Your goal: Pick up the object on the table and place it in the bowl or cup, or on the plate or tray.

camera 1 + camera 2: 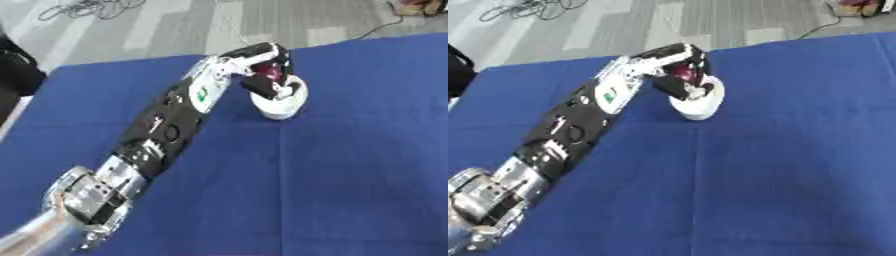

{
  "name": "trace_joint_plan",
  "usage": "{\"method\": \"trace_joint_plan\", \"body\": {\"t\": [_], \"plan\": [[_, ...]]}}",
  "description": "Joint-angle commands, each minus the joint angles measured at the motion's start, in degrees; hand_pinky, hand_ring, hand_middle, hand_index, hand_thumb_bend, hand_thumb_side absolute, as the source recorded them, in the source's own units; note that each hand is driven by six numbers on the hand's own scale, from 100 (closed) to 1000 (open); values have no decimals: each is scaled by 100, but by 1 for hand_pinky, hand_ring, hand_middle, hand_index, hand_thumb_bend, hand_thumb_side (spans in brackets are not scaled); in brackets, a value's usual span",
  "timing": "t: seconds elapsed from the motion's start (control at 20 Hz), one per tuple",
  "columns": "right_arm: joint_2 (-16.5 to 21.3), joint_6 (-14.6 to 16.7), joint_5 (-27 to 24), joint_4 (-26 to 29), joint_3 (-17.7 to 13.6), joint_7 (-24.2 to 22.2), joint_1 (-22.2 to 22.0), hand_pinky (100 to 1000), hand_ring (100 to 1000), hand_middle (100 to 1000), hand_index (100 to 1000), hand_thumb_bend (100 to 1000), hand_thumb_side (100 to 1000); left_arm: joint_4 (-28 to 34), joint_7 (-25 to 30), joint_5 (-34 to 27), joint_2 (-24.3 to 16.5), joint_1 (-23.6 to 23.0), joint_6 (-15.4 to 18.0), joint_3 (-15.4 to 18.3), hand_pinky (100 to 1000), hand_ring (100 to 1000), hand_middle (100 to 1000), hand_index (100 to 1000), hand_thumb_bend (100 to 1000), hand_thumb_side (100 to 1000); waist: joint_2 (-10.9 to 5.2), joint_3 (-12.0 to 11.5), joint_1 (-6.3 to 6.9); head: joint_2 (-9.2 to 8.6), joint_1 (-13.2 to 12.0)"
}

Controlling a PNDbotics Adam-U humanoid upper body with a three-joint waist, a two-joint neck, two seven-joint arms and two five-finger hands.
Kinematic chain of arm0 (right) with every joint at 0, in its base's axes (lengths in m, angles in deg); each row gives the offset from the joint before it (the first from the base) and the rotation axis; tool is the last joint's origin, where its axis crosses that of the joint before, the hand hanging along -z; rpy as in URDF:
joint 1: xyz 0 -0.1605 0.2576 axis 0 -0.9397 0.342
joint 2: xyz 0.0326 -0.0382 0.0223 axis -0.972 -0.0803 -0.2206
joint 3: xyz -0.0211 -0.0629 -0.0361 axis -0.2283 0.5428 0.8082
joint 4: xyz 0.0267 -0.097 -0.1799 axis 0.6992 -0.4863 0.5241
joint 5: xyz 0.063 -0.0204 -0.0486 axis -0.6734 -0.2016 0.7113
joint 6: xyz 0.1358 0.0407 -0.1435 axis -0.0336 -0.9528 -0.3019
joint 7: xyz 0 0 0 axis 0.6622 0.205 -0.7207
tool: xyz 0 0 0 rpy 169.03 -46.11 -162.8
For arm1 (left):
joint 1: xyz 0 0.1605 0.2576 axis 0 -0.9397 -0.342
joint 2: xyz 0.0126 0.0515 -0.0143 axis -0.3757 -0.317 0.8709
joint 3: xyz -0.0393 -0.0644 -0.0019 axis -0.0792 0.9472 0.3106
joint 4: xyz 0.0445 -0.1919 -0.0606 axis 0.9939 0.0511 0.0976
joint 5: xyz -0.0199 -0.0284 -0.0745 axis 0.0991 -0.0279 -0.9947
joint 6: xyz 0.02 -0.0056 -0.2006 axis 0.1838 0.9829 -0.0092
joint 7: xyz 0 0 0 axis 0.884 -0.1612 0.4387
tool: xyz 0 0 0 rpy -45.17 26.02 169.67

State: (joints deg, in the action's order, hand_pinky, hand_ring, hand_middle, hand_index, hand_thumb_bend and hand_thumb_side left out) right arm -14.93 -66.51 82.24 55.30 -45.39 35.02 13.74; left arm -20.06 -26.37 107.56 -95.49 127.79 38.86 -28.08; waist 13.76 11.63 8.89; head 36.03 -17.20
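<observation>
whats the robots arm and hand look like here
Only the left arm shows: a thick black forearm with round black fittings, a white panel with a small green mark near the wrist, and a silver metal joint at the elbow end. The left hand is black with white and silver parts.

Cup (pixel 282 102) on table (pixel 367 165), left hand (pixel 262 65) above it, object (pixel 271 72) between

Your left arm (pixel 166 135) is blocking the white cup (pixel 282 102) from 8 o'clock; blue table (pixel 367 165) toward 3 to 6 o'clock is lying open.
</observation>
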Motion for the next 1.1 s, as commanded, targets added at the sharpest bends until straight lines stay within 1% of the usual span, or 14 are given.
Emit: {"method": "trace_joint_plan", "body": {"t": [0.05, 0.65, 0.75, 0.85, 0.9, 0.95, 1.0, 1.05, 1.1], "plan": [[38, -2, -24, 97, -10, -31, 100, 465, 705, 737, 801, 100, 1000, 15, -90, 55, -110, 179, 9, 95, 100, 229, 420, 422, 100, 470, -70, 18, -27, -96, -83], [40, 1, -33, 120, -2, -50, 159, 465, 706, 737, 802, 100, 1000, -168, -317, 268, -114, 253, 52, 181, 100, 245, 420, 430, 100, 466, 25, 127, 28, -171, -154], [38, 1, -34, 122, -1, -54, 165, 465, 706, 737, 802, 100, 1000, -180, -367, 299, -112, 260, 73, 190, 100, 256, 436, 444, 100, 474, 35, 135, 30, -178, -158], [35, 2, -36, 124, 0, -56, 173, 465, 706, 737, 802, 100, 1000, -189, -424, 328, -109, 266, 96, 198, 124, 290, 461, 468, 100, 495, 42, 141, 30, -187, -153], [33, 2, -37, 125, 1, -56, 175, 465, 706, 737, 802, 100, 1000, -197, -456, 337, -105, 267, 102, 202, 133, 297, 468, 480, 100, 490, 44, 142, 29, -189, -148], [33, 2, -37, 125, 1, -57, 177, 465, 706, 737, 802, 100, 1000, -202, -479, 353, -104, 269, 108, 200, 182, 325, 486, 512, 100, 406, 45, 141, 27, -190, -143], [33, 2, -37, 124, 1, -58, 177, 465, 706, 737, 802, 100, 1000, -201, -495, 390, -106, 270, 116, 192, 231, 356, 510, 542, 100, 342, 44, 139, 26, -187, -140], [32, 2, -38, 123, 0, -58, 176, 465, 706, 737, 802, 100, 1000, -199, -508, 440, -108, 270, 122, 185, 275, 393, 538, 578, 100, 292, 42, 137, 25, -184, -138], [31, 2, -38, 121, 0, -59, 175, 465, 706, 737, 802, 100, 1000, -195, -522, 496, -110, 270, 128, 181, 297, 410, 552, 594, 100, 283, 40, 134, 25, -182, -136]]}}
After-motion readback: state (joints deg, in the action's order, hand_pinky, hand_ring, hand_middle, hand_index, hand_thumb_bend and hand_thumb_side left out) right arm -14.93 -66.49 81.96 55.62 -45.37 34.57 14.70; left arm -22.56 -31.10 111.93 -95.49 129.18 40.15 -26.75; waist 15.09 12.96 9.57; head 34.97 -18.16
